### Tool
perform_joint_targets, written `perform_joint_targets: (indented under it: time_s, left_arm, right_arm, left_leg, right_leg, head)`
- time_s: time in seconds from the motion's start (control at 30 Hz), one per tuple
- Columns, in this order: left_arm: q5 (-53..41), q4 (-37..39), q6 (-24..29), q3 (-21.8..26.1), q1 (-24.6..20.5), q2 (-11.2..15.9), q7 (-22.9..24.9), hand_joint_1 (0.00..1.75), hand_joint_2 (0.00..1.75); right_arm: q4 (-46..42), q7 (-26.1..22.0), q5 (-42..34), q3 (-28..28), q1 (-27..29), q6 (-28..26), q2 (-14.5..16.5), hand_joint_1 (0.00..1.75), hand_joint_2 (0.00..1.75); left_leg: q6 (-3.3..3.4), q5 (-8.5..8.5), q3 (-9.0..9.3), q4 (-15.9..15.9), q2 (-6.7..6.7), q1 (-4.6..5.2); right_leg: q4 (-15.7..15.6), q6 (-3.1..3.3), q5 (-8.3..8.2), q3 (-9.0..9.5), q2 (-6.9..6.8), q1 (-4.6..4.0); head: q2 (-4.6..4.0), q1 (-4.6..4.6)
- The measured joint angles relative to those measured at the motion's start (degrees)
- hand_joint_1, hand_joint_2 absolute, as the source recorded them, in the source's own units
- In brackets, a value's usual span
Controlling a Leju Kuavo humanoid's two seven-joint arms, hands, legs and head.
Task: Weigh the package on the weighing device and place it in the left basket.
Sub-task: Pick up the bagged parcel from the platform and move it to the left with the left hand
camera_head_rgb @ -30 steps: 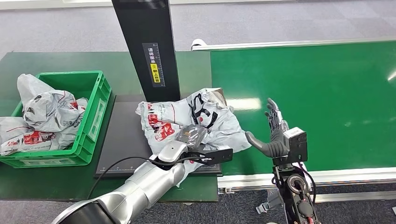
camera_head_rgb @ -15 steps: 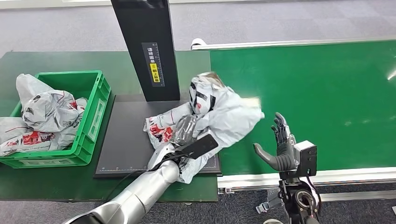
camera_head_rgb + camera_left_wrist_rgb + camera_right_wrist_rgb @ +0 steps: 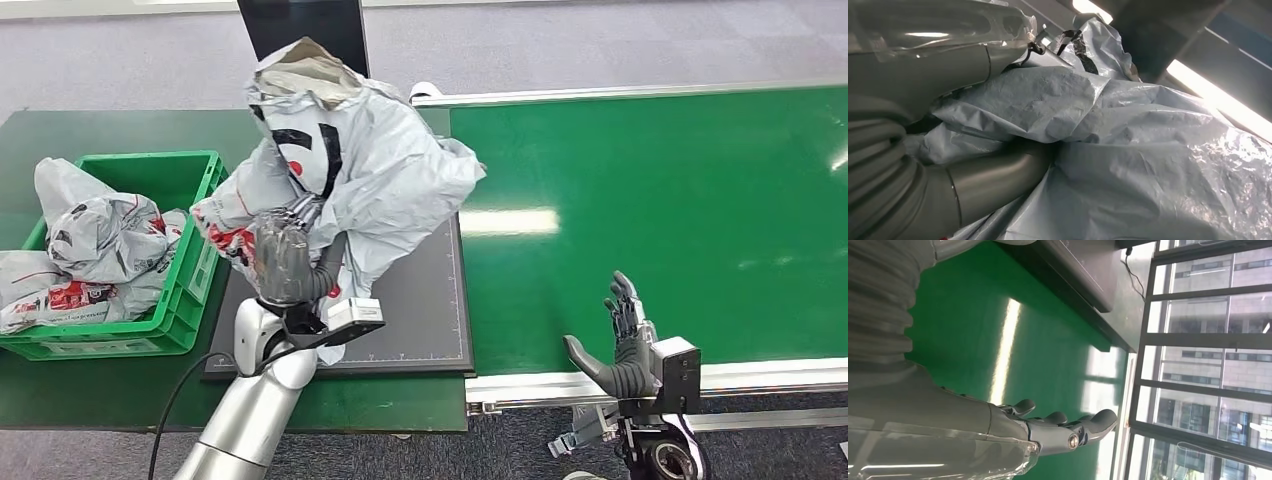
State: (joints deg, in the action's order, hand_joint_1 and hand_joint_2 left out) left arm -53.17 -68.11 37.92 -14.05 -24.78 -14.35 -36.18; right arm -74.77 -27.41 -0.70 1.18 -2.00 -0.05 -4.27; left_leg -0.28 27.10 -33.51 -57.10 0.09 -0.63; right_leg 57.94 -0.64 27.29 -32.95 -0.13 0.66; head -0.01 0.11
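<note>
The grey package [image 3: 350, 170] is gripped by the left hand [image 3: 282, 262] and held raised above the black scale plate [image 3: 420, 310], bulging up and beyond the hand. The green basket [image 3: 195, 260] lies just beside that hand, holding other bags [image 3: 100, 235]. The right hand [image 3: 620, 345] is held released over the green belt [image 3: 680, 200].

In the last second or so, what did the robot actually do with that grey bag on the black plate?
The left hand, gripping the grey package, has lifted it off the black weighing plate and swung it up and toward the green basket. The package now hangs crumpled in the air, covering most of the black post. The open right hand has drawn back toward the robot. The basket and the bags in it stayed put.
</note>
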Motion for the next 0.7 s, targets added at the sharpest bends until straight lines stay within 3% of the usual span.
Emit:
perform_joint_targets:
  time_s: [0.2,0.37,0.43,0.53,0.63,0.7]
  left_arm:
    - [-1.3,-3.1,0.0,3.2,1.1,0.1,-0.3,1.75,1.75]
    - [-14.1,-6.0,0.0,9.4,1.1,-0.1,1.6,1.75,1.75]
    - [-20.5,-6.6,0.0,13.7,-0.1,0.8,6.9,1.75,1.75]
    - [-27.3,-4.9,0.0,18.7,-4.0,4.3,18.7,1.75,1.75]
    - [-30.9,1.8,0.0,20.3,-9.9,9.4,30.2,1.75,1.75]
    - [-31.2,6.5,0.0,20.6,-13.4,12.3,33.7,1.75,1.75]
  right_arm:
    - [-0.4,0.0,0.0,0.0,0.4,0.0,-0.1,0.0,1.75]
    - [-1.6,-0.3,1.2,0.0,1.4,-1.2,-0.1,0.0,1.75]
    - [-2.7,-0.5,1.7,-0.1,2.4,-1.8,-0.1,0.0,1.75]
    - [-4.2,-0.5,2.1,-0.4,3.9,-2.1,-0.1,0.0,1.75]
    - [-5.7,-0.5,2.0,-0.8,5.1,-2.2,-0.2,0.0,1.75]
    - [-6.6,-0.5,1.9,-1.2,5.7,-2.2,-0.3,0.0,1.75]
  left_leg:
    - [0.0,-0.01,0.0,0.0,-0.01,0.0]
    - [0.0,0.0,-0.01,0.0,0.01,0.0]
    - [-0.01,0.0,0.0,0.0,0.02,-0.03]
    - [-0.04,-0.03,0.01,0.0,0.02,-0.11]
    - [-0.1,-0.09,0.02,0.0,0.02,-0.15]
    - [-0.1,-0.1,0.03,0.0,0.07,-0.15]
  right_leg:
    - [0.0,0.0,0.0,0.01,0.0,0.0]
    - [0.0,0.0,0.0,-0.01,0.0,0.0]
    - [0.0,0.01,0.0,-0.03,0.0,-0.04]
    - [0.0,0.03,0.01,-0.05,-0.01,-0.12]
    - [0.0,0.06,0.0,-0.03,-0.02,-0.16]
    - [0.1,0.08,-0.02,-0.02,0.01,-0.15]
  head:
    - [-0.01,0.01]
    - [-0.01,0.01]
    - [-0.01,0.01]
    - [0.0,-0.01]
    - [0.01,0.01]
    - [0.01,0.01]
